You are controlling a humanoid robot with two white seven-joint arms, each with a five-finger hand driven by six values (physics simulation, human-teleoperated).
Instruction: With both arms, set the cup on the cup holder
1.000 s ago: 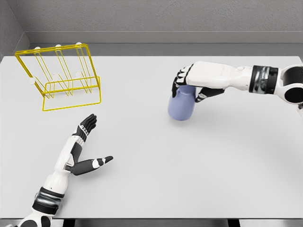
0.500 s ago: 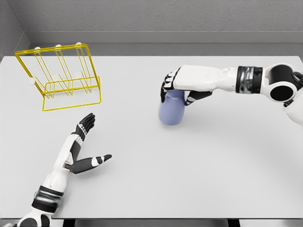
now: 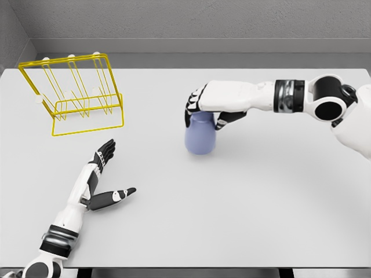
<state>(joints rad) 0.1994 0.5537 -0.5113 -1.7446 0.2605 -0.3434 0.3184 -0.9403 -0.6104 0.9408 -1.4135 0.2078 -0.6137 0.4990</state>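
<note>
Your right hand (image 3: 210, 107) clamped the blue cup (image 3: 200, 134) mid-frame; left hand (image 3: 99, 186) lay spread; yellow wire cup holder (image 3: 75, 92), upper left, awaited it.

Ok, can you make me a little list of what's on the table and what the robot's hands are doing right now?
cup: blue, near the table's middle
right hand: gripping the cup from above
left hand: fingers spread, holding nothing, near the front left
cup holder: yellow wire rack, back left corner, no cup on it
table: light grey
cup on the holder yet: no, well apart from it
</note>
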